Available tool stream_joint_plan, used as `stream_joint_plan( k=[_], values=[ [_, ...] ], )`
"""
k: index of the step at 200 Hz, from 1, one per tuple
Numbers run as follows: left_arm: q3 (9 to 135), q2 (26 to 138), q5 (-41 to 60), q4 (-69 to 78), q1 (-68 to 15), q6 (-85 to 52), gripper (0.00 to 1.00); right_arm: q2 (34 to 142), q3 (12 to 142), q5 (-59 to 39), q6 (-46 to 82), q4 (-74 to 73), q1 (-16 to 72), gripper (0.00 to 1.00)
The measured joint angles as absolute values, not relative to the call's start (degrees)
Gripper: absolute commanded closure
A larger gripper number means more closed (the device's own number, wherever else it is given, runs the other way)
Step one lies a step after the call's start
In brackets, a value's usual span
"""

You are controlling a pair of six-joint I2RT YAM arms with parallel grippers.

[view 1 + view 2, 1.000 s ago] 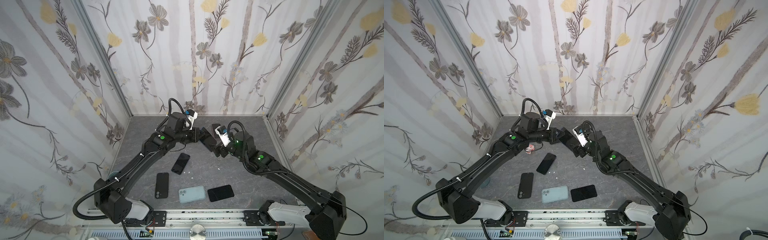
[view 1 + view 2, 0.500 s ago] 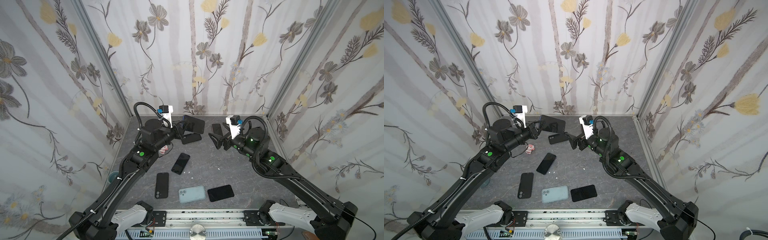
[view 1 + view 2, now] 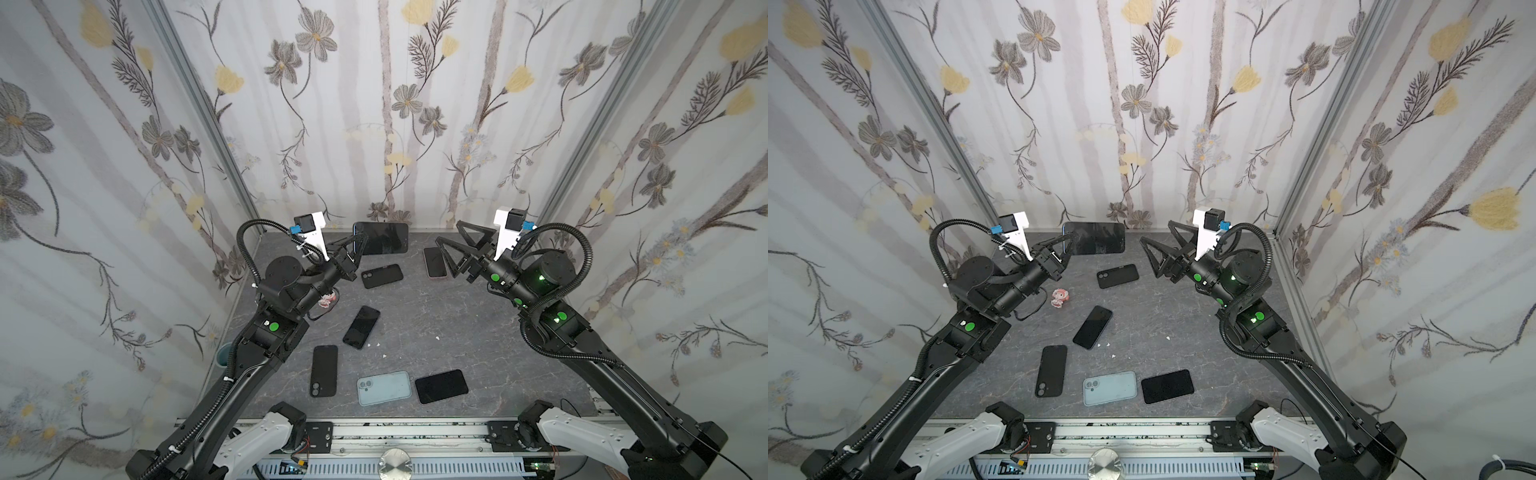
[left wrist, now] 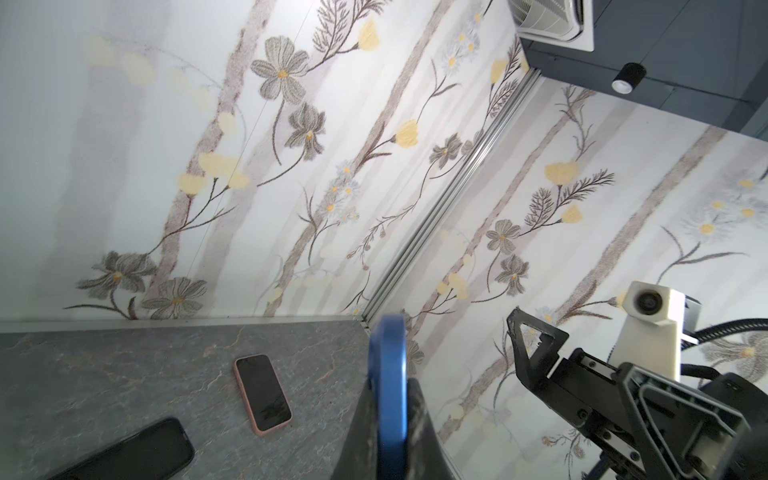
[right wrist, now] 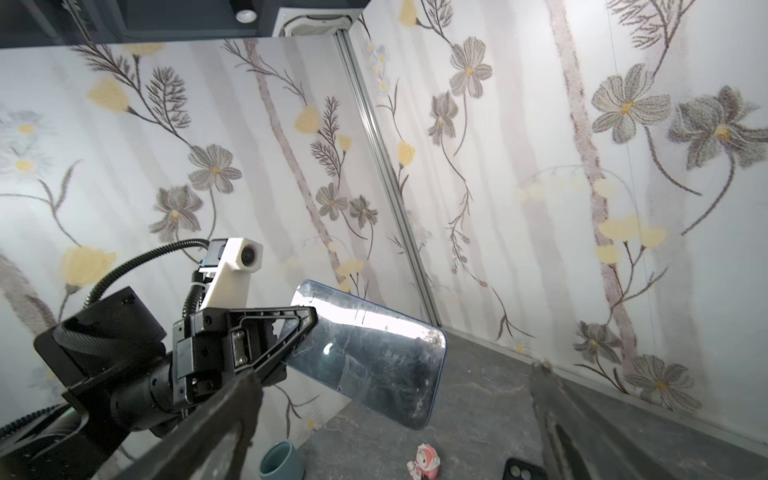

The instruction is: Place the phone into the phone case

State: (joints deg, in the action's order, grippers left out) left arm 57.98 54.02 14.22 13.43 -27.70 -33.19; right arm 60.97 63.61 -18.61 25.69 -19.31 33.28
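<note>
Left gripper (image 3: 360, 243) fast on the raised phone (image 3: 384, 237); right gripper (image 3: 448, 232) spread wide, empty.

Both top views look down from high above my base rail (image 3: 415, 436), facing the back wall (image 3: 386, 124) and taking in the whole table (image 3: 457, 324). My left wrist camera peers close along its jaws at my right gripper (image 4: 561, 357); my right wrist camera faces my left gripper (image 5: 305, 328). All four share the phone (image 5: 374, 357).

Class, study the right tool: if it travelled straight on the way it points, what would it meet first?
Probably the blue phone clamped in the left tool, though depth is unclear.
</note>
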Motion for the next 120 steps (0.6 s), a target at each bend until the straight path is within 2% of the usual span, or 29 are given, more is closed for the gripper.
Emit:
stream_joint_plan(
  k=[48, 70, 98, 120],
  values=[
    [54.26, 50.5, 14.17, 21.63, -27.66, -34.54, 1.0, 64.79, 63.51, -29.06, 31.75, -25.63, 32.32, 0.37],
    [53.69, 50.41, 14.2, 24.14, -27.66, -34.89, 1.0, 67.05, 63.46, -33.3, 34.17, -28.38, 32.36, 0.35],
    [52.05, 50.52, 14.9, 26.94, -27.66, -36.12, 1.0, 69.43, 64.27, -37.45, 35.94, -29.98, 32.58, 0.27],
    [51.55, 50.83, 16.25, 28.69, -27.66, -37.45, 1.0, 70.59, 64.69, -39.22, 36.6, -30.65, 32.67, 0.29]
  ],
)
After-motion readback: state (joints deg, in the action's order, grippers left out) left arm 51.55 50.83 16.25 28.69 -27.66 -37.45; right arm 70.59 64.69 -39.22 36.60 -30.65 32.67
